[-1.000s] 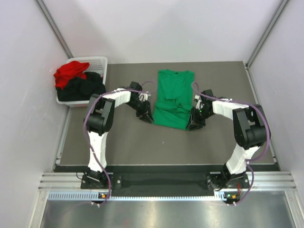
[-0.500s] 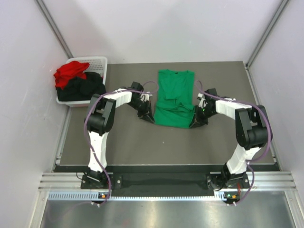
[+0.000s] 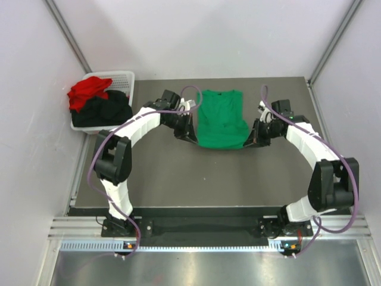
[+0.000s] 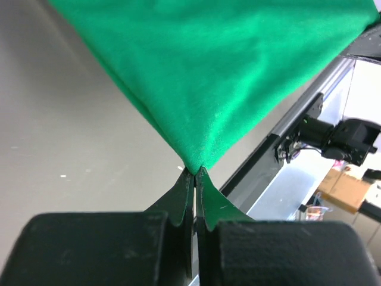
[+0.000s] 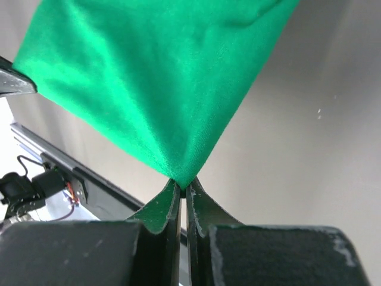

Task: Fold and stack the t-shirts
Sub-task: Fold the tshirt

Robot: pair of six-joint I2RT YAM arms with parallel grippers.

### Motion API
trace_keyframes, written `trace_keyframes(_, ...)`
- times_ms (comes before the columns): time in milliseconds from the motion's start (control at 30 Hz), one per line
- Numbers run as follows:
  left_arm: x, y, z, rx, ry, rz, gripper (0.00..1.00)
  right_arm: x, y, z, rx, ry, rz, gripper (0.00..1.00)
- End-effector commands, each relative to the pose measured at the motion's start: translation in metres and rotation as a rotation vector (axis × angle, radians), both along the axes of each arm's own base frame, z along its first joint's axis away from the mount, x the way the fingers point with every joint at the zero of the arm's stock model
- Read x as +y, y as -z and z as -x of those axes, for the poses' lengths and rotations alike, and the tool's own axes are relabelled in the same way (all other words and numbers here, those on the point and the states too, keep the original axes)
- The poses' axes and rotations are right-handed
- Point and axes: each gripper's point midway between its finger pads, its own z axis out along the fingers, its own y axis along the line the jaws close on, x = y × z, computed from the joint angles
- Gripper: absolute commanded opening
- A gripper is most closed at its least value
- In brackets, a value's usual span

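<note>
The green t-shirt (image 3: pixel 221 119) lies in the middle of the grey table, its near hem lifted off the surface. My left gripper (image 3: pixel 191 134) is shut on the hem's left corner, and the green cloth (image 4: pixel 226 77) fans out from its tips (image 4: pixel 195 171). My right gripper (image 3: pixel 252 138) is shut on the right corner, with the cloth (image 5: pixel 155 83) stretched away from its tips (image 5: pixel 182 183). The red t-shirt (image 3: pixel 88 90) and the black t-shirt (image 3: pixel 104 111) sit bunched in the white basket (image 3: pixel 122 77) at the far left.
Grey walls close in the table at the back and on both sides. A metal rail (image 3: pixel 208 227) runs along the near edge, with both arm bases on it.
Both grippers shut on the hem's corners and carried them up and away from the bases. The shirt's near part is now lifted off the table, so it looks shorter.
</note>
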Motion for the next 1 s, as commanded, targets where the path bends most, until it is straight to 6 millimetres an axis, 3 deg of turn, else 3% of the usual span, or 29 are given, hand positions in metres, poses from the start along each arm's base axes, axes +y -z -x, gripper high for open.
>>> trace_keyframes(0,-0.007,-0.026,0.012,-0.071,0.048,0.02,0.0,-0.003,-0.027,0.007,-0.055,-0.027,-0.01,0.0)
trace_keyframes(167,-0.007,-0.026,0.018,-0.069,0.054,0.015,0.0,-0.007,-0.027,0.014,-0.064,-0.012,-0.003,0.0)
trace_keyframes(367,-0.005,-0.024,0.018,-0.074,0.042,0.002,0.0,-0.017,-0.006,0.02,-0.037,0.012,0.02,0.0)
trace_keyframes(567,-0.006,-0.032,0.009,-0.111,0.021,0.005,0.0,-0.037,0.0,0.003,-0.028,0.061,0.051,0.0)
trace_keyframes(700,-0.011,-0.036,-0.01,-0.157,0.01,0.007,0.0,-0.04,-0.019,-0.033,-0.101,0.084,0.044,0.0)
trace_keyframes(733,-0.011,-0.042,-0.019,-0.176,0.001,0.014,0.0,-0.04,-0.016,-0.043,-0.1,0.086,0.041,0.0)
trace_keyframes(800,-0.012,-0.035,-0.032,-0.173,-0.008,0.007,0.0,-0.04,-0.031,-0.066,-0.152,0.089,0.037,0.0)
trace_keyframes(833,-0.011,-0.041,-0.044,-0.196,-0.022,0.015,0.0,-0.039,-0.025,-0.076,-0.143,0.089,0.038,0.0)
trace_keyframes(867,-0.01,-0.032,-0.052,-0.188,-0.031,0.002,0.0,-0.039,-0.037,-0.09,-0.178,0.091,0.036,0.0)
trace_keyframes(900,-0.008,-0.031,-0.06,-0.194,-0.041,-0.001,0.0,-0.039,-0.029,-0.099,-0.162,0.089,0.036,0.0)
trace_keyframes(933,-0.007,-0.04,-0.075,-0.225,-0.058,0.008,0.0,-0.039,-0.031,-0.108,-0.175,0.09,0.036,0.0)
trace_keyframes(967,-0.006,-0.032,-0.084,-0.223,-0.064,-0.001,0.0,-0.039,-0.041,-0.122,-0.21,0.09,0.036,0.0)
